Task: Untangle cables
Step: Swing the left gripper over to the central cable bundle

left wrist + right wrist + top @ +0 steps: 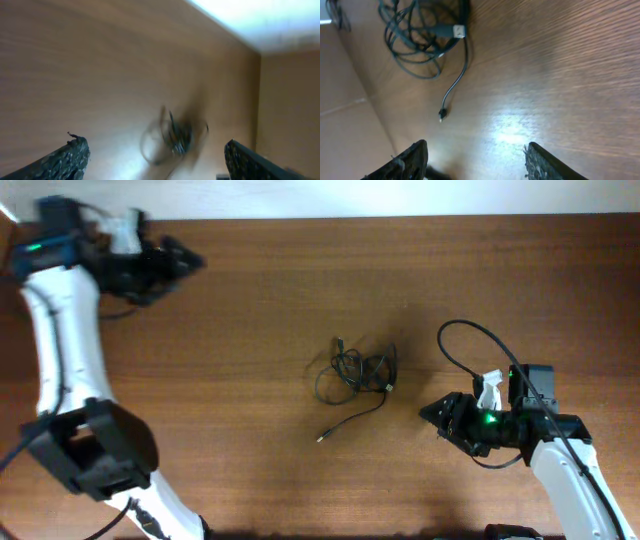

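The cables [362,370] lie in a small tangled black bundle at the middle of the wooden table, and one loose strand trails down-left to a plug end [322,438]. My left gripper [190,260] hovers open near the far left edge, well away from the bundle. Its wrist view is blurred and shows the cables [172,137] ahead, between wide-apart fingers [65,160]. My right gripper [428,415] stands open just right of the bundle, with nothing between its jaws. The right wrist view shows the cables [420,35], a silver plug [459,31] and the trailing strand's tip [441,115] ahead of the fingers [545,162].
The right arm's own thicker black wire [470,340] loops above that arm. The left arm's base [100,450] stands at the front left. The table's far edge [400,218] runs along the top of the overhead view.
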Action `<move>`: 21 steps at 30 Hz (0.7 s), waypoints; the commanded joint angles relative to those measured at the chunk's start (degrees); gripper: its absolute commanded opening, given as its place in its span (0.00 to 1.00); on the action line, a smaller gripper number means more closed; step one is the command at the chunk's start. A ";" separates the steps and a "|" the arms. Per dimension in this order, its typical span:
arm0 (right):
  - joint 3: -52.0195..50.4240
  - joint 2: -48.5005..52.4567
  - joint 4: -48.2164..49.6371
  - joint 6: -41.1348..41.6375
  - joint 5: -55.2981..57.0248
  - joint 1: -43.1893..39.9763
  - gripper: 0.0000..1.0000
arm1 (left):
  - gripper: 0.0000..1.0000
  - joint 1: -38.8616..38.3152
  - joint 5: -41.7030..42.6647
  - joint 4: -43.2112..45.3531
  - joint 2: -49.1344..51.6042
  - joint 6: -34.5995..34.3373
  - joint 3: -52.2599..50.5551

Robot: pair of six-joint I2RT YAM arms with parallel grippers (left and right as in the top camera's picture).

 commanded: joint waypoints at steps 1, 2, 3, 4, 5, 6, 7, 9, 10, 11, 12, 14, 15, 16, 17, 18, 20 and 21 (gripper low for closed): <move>5.64 -2.75 -4.07 -6.60 -2.12 -0.11 0.65 | 0.89 -8.87 -7.61 -3.87 -0.04 4.61 0.11; 7.26 -3.19 -6.01 -6.99 -1.16 -0.11 0.66 | 0.89 -11.78 -10.05 -4.76 -0.04 4.63 0.02; 8.55 -3.45 -7.50 -6.97 0.28 -0.11 0.67 | 0.90 -14.10 -12.07 -5.46 -0.04 4.61 0.02; 9.77 -3.65 -8.76 -6.97 1.68 -0.11 0.67 | 0.90 -16.35 -13.97 -5.95 -0.04 4.61 0.02; 10.95 -3.78 -9.92 -6.97 2.97 -0.11 0.67 | 0.90 -18.58 -15.78 -6.16 -0.02 4.61 -0.11; 12.00 -3.85 -10.86 -6.97 3.98 -0.11 0.67 | 0.91 -20.74 -17.66 -6.47 -0.02 4.61 -0.13; 12.87 -3.85 -11.52 -6.97 4.33 -0.11 0.67 | 0.91 -23.12 -19.37 -6.71 -0.02 4.59 -0.13; 13.46 -3.85 -11.56 -6.95 4.33 -0.11 0.68 | 0.90 -27.36 -21.59 -6.73 0.02 4.59 -0.13; 13.46 -3.85 -11.41 -6.95 4.33 -0.13 0.70 | 0.89 -29.20 -22.53 -6.69 0.02 4.57 -0.13; 13.44 -3.85 -11.30 -6.97 4.39 -0.22 0.72 | 0.88 -31.28 -23.58 -6.69 0.02 4.39 -0.13; 13.46 -3.85 -11.19 -6.95 4.55 -0.59 0.74 | 0.87 -33.18 -24.39 -6.67 0.02 3.96 -0.13; 13.62 -3.85 -11.21 -6.95 4.52 -2.21 0.80 | 0.85 -35.87 -24.41 -6.62 0.04 3.96 -0.17; 14.03 -3.85 -11.61 -6.95 4.52 -4.31 0.85 | 0.84 -37.68 -24.41 -6.51 0.11 3.98 -0.17; 14.60 -3.85 -12.41 -6.97 4.50 -6.43 0.90 | 0.84 -39.65 -24.44 -6.10 0.26 4.00 -0.17; 15.17 -3.85 -13.25 -6.97 4.50 -8.26 0.93 | 0.84 -40.96 -24.44 -5.68 0.44 4.00 -0.17; 16.04 -3.85 -14.58 -6.97 4.48 -10.82 0.95 | 0.84 -42.14 -24.44 -5.25 0.68 4.00 -0.17; 17.49 -3.85 -17.38 -7.65 4.39 -15.47 0.99 | 0.84 -44.76 -24.44 -4.02 1.40 4.00 -0.20; 18.12 -3.85 -19.15 -9.27 3.89 -18.10 1.00 | 0.80 -46.10 -24.50 -3.19 2.03 4.00 -0.20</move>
